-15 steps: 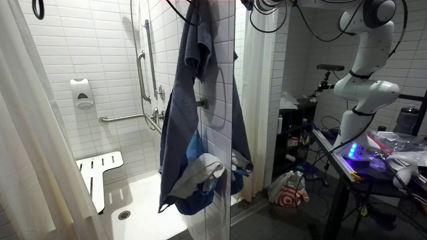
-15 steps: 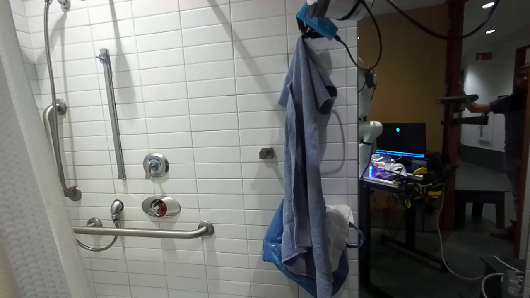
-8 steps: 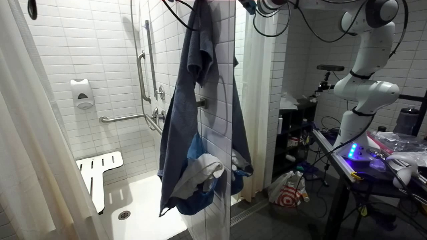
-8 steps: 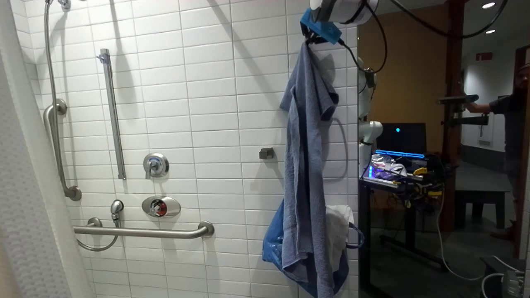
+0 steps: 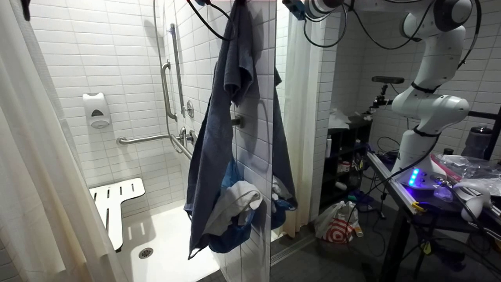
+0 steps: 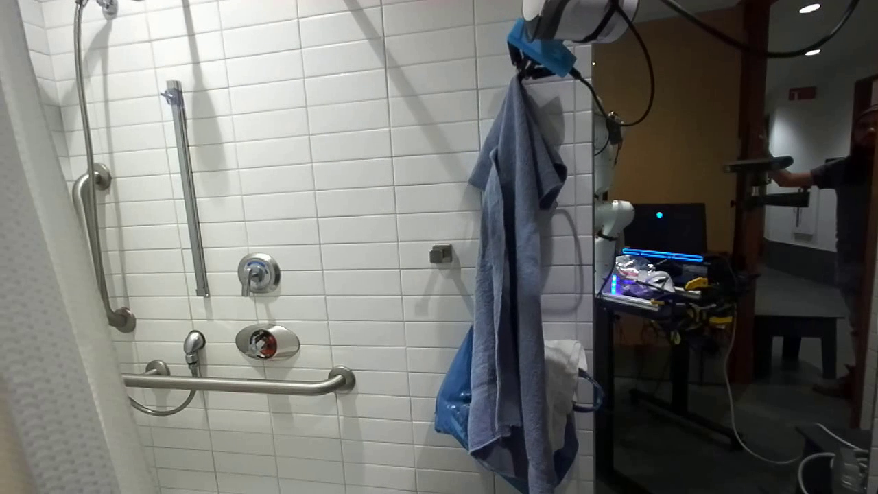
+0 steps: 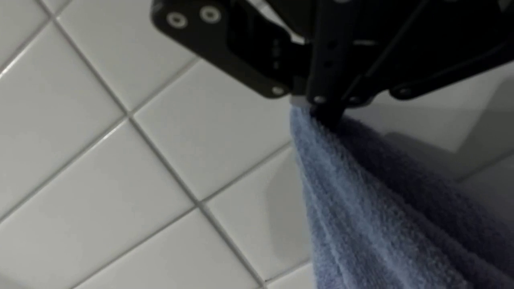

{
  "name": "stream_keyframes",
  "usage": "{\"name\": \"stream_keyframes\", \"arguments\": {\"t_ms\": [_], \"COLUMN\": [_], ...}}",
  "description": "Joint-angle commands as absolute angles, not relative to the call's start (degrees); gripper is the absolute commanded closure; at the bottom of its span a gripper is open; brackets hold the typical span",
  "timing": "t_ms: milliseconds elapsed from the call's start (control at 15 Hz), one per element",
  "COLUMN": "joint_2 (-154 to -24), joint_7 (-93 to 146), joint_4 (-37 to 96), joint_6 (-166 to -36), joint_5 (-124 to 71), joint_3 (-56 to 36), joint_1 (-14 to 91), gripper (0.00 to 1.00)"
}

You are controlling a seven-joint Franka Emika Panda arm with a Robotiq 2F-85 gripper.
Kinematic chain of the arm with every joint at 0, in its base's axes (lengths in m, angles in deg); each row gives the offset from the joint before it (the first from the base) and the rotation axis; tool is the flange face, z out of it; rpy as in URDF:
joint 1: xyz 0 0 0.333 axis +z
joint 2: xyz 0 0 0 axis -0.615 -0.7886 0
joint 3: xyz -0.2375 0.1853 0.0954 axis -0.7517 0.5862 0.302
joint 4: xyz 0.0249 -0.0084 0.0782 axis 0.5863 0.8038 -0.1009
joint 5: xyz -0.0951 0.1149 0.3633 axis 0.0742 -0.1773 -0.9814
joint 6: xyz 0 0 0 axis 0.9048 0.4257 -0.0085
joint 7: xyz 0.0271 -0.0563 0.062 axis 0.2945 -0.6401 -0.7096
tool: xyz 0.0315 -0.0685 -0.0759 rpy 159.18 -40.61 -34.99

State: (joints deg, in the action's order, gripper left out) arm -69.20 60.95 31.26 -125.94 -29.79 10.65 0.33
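Observation:
A blue-grey towel [image 6: 511,240] hangs long and folded from my gripper [image 6: 523,74], beside the white tiled wall. In the wrist view the gripper [image 7: 317,110] is shut on a gathered edge of the towel [image 7: 373,208], which fans out below the fingertips. The towel [image 5: 213,133] also shows in an exterior view, where the fingers are cut off by the top edge. A square metal hook [image 6: 441,254] juts from the wall to the left of the towel. Behind the towel's lower part hangs a blue bag [image 6: 453,394] with a white cloth [image 6: 564,374] over it.
A metal grab bar [image 6: 233,385] and a shower valve [image 6: 258,274] are on the wall. A pale curtain [image 5: 43,156] hangs at one side, near a folding seat [image 5: 117,192]. A mirror edge [image 5: 273,137] borders the wall; the robot arm shows beyond it.
In an exterior view, my gripper and the towel have moved down and to the right along the wall. The towel stays held throughout; hook and bag keep their places.

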Motion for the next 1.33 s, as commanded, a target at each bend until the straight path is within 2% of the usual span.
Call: {"name": "stream_keyframes", "arguments": {"t_ms": [0, 1267], "joint_2": [-68.9, -64.6], "joint_7": [61.7, 62.0], "joint_4": [32.2, 38.3], "joint_6": [-125.0, -125.9], "joint_5": [-30.9, -34.7], "joint_3": [8.4, 4.0], "joint_1": [-1.5, -1.1], "gripper": [1.0, 1.0]}}
